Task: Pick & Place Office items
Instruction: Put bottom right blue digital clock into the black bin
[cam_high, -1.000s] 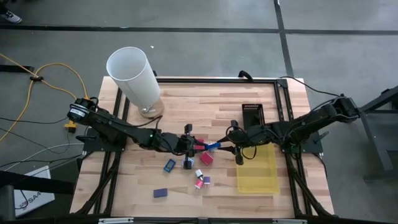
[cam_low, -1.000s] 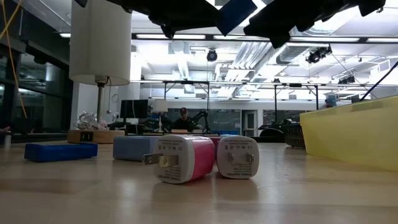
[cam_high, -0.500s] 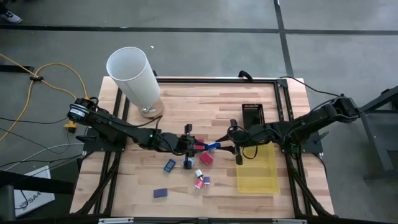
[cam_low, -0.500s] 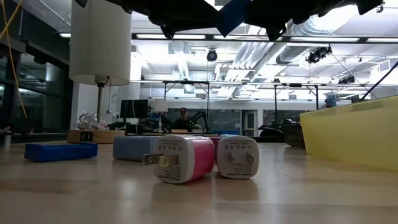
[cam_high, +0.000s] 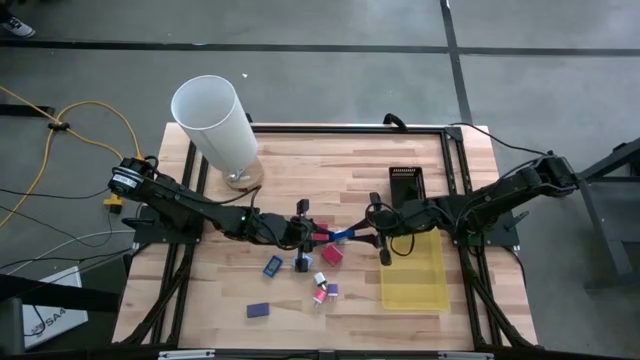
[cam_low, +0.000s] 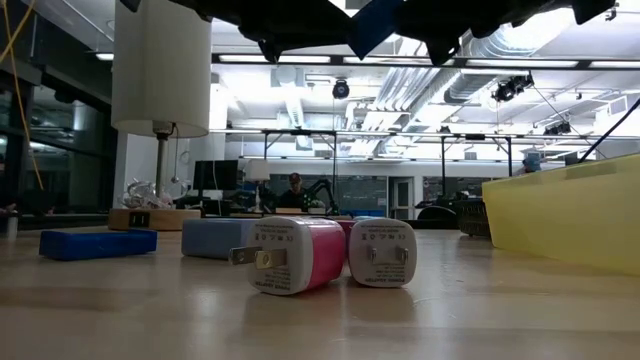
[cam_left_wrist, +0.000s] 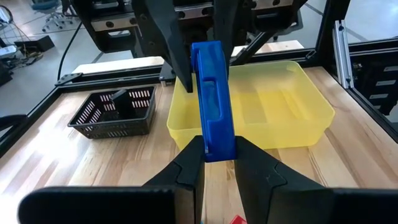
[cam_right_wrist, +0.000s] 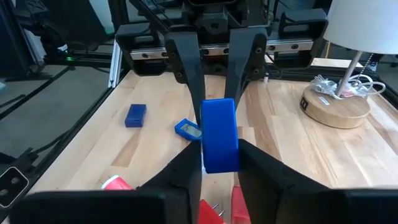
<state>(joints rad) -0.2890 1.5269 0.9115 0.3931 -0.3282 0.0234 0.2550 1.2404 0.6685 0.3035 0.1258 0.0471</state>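
Note:
A long blue block (cam_high: 341, 236), one of the office items, hangs in the air over the table's middle, between my two grippers. My left gripper (cam_high: 322, 236) reaches it from the left and is shut on its left end. My right gripper (cam_high: 361, 238) comes from the right and is shut on its other end. Below them, several small items lie on the wood: blue blocks (cam_high: 273, 266) (cam_high: 258, 310), a pink charger (cam_low: 295, 255) and a white one (cam_low: 382, 252). The yellow tray (cam_high: 440, 290) stands to the right. My left gripper pinches the blue block's near end (cam_left_wrist: 219, 146) between its two fingers, which press on the two broad faces. The fingers lie about level, along the block, coming from the table's left. The block stands on edge, clear of the table. My right gripper pinches the block's other end (cam_right_wrist: 219, 158) between its two fingers, one on each broad face. These fingers come about level from the table's right and lie along the block. The left gripper's fingers (cam_right_wrist: 186, 62) show just beyond.
A tall white cylinder on a round wooden foot (cam_high: 213, 125) stands at the far left. A black mesh basket (cam_high: 406, 185) sits behind the tray. Bare wood lies at the near left and in the far middle.
In the low view my right gripper's dark outline has drawn in against the blue block's end. The block and my left gripper have stayed where they were.

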